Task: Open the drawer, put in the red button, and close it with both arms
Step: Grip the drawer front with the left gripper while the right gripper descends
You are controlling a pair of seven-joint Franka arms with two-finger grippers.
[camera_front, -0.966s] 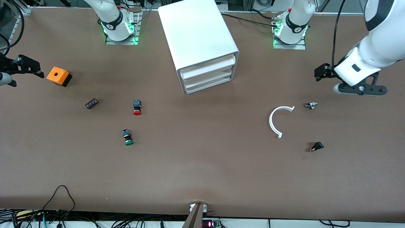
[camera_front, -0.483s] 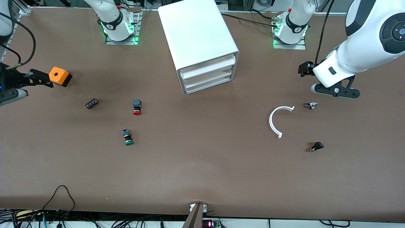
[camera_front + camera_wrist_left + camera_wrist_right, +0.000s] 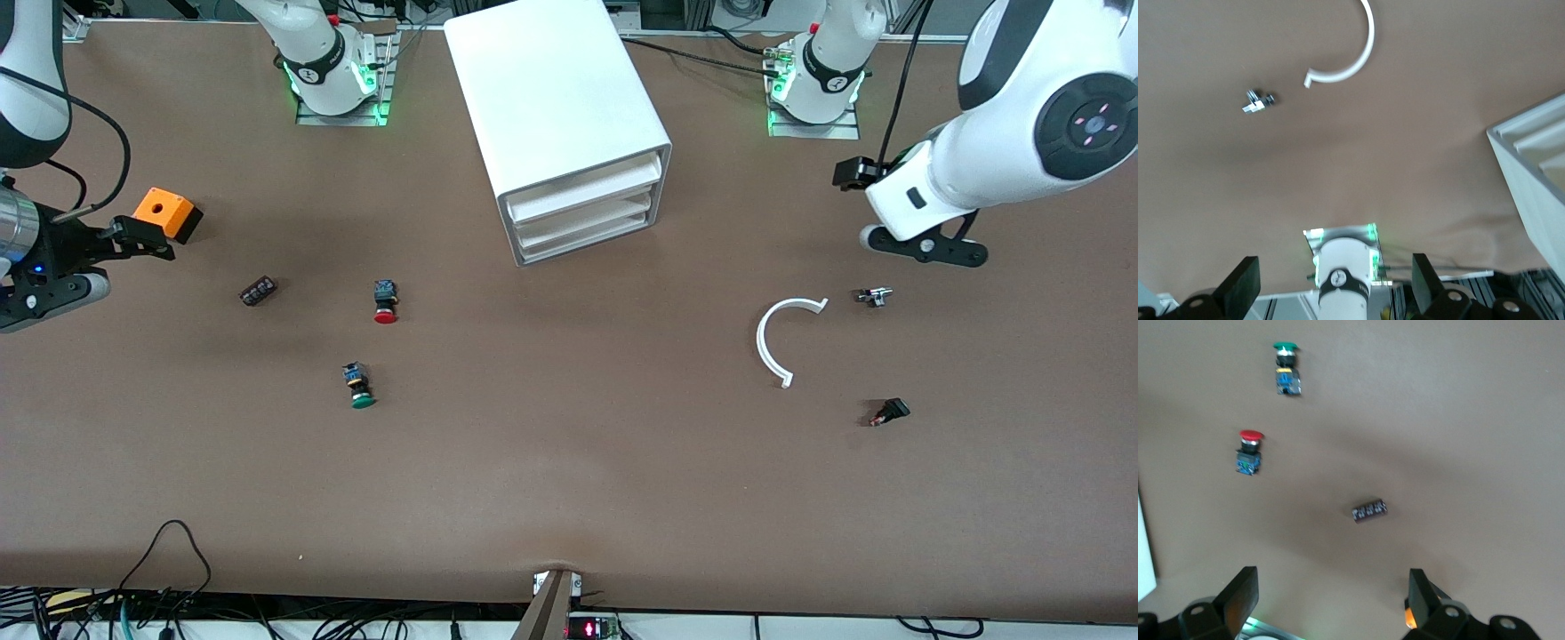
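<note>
Three tray drawers sit flush in the white cabinet [image 3: 569, 124]; the middle drawer [image 3: 587, 220] is not yet pulled out, so the red button [image 3: 385, 302] lies on the counter [image 3: 569, 462], nearer the front camera than the cabinet and toward the right arm's end. Both grippers are empty with jaws released. The right gripper [image 3: 133, 236] hangs beside the orange box [image 3: 165, 214], suited to fetch the button. The left gripper [image 3: 855, 173] hangs above the counter near the white C-shaped ring [image 3: 772, 342], facing mostly down with the drawer fronts off to one side, probably to pull.
</note>
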